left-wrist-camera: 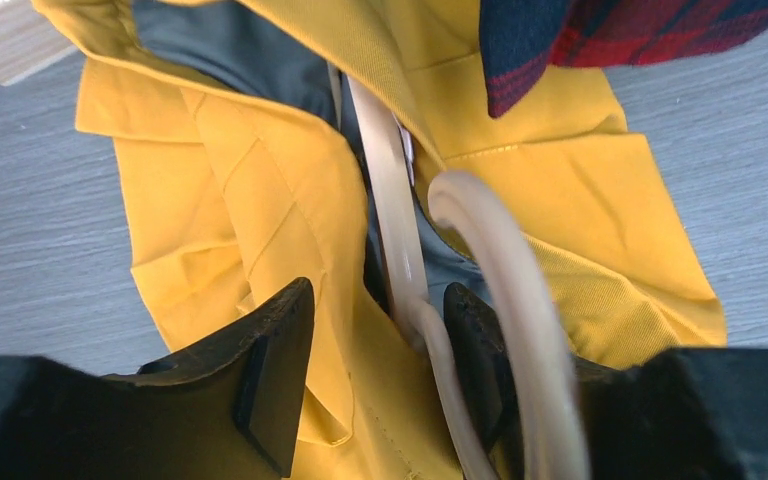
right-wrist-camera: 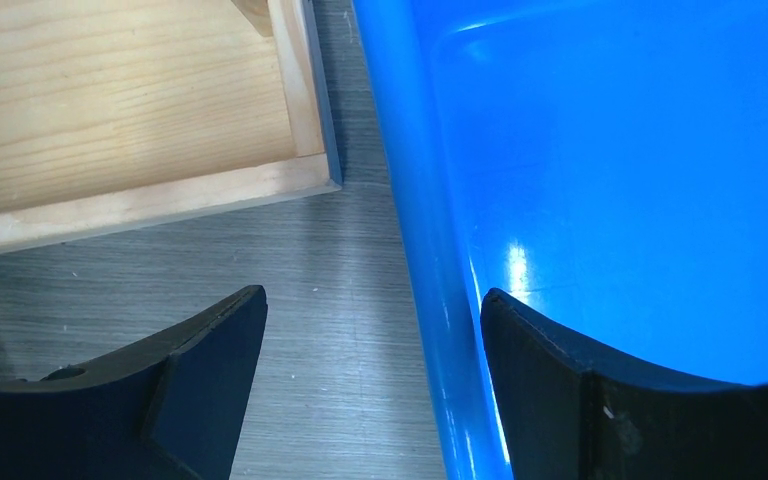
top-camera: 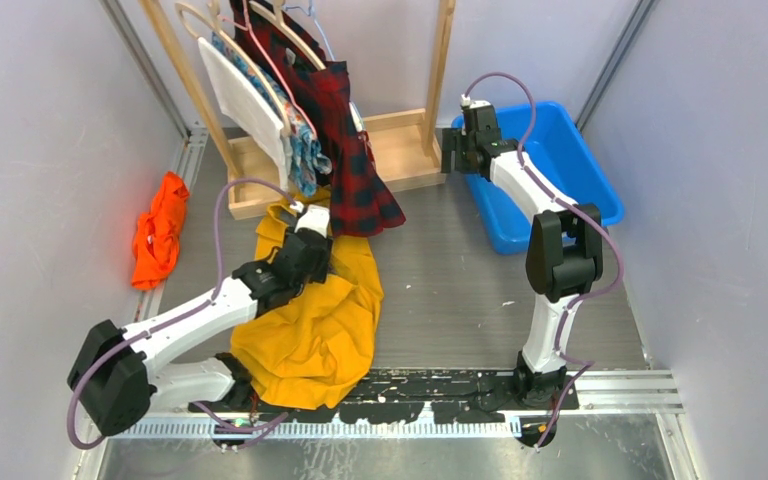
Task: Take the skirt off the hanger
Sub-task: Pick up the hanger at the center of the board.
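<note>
Straddling smooth curved hanger (left-wrist-camera: 392, 200), left gripper (left-wrist-camera: 380, 300); creased yellow skirt (left-wrist-camera: 220, 200).

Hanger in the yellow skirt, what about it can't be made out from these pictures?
- Left wrist view: the hanger shows only a bar and a blurred hook; skirt folds bury its ends, and the bottom edge cuts off the hook.
- Top view: the left tool and the skirt cover it.
- Right wrist view: out of frame.

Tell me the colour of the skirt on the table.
The pleated cloth skirt is mustard yellow; clearest in the left wrist view.
</note>
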Robot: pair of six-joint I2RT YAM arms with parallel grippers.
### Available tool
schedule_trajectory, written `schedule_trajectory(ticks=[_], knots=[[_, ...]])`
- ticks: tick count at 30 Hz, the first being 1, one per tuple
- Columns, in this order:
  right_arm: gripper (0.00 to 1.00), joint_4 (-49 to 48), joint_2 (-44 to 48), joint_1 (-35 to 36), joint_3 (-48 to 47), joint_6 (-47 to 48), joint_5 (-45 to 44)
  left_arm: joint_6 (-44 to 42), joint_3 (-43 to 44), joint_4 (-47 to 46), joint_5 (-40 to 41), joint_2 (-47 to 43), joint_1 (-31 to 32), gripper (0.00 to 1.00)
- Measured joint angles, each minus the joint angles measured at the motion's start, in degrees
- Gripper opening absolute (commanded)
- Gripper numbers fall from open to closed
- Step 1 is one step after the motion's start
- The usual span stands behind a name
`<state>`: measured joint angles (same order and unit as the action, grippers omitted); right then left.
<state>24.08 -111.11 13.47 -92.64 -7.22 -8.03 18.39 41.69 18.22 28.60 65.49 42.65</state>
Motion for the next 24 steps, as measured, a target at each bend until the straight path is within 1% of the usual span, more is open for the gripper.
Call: schedule_trajectory(ticks=[7,9,10,12,14,15,19,22,24], knots=[[0.83,0.0,-0.2,0.0,-0.5,-0.5,0.5,0.7,-2.1,-3.2,-0.5,4.1,0.4,0.50],[0.83,0.0,-0.2,0.0,-0.5,-0.5,0.6,0.7,-2.0,-5.0,-1.2,5.3,0.8,0.49],[0.83,0.0,-0.2,0.0,-0.5,-0.5,0.7,0.6,-1.9,-5.6,-1.6,6.0,0.9,0.43],[0.82,0.0,-0.2,0.0,-0.5,-0.5,0.7,0.2,-1.5,-6.4,-2.3,7.2,1.2,0.27],[0.82,0.0,-0.2,0.0,-0.5,-0.5,0.7,-0.7,-0.8,-6.3,-2.4,7.6,1.3,0.03],[0.81,0.0,-0.2,0.0,-0.5,-0.5,0.7,-1.0,-0.5,-6.1,-2.4,7.6,1.2,0.00],[0.80,0.0,-0.2,0.0,-0.5,-0.5,0.7,-3.1,2.1,-1.8,-2.5,7.0,0.7,0.00],[0.79,0.1,-0.2,0.1,-0.5,-0.1,0.5,-5.2,5.9,5.5,-2.6,3.7,0.0,0.00],[0.79,0.2,-0.1,0.4,-0.4,0.3,-0.1,-6.0,9.5,11.9,-2.9,-0.3,-0.4,0.00]])
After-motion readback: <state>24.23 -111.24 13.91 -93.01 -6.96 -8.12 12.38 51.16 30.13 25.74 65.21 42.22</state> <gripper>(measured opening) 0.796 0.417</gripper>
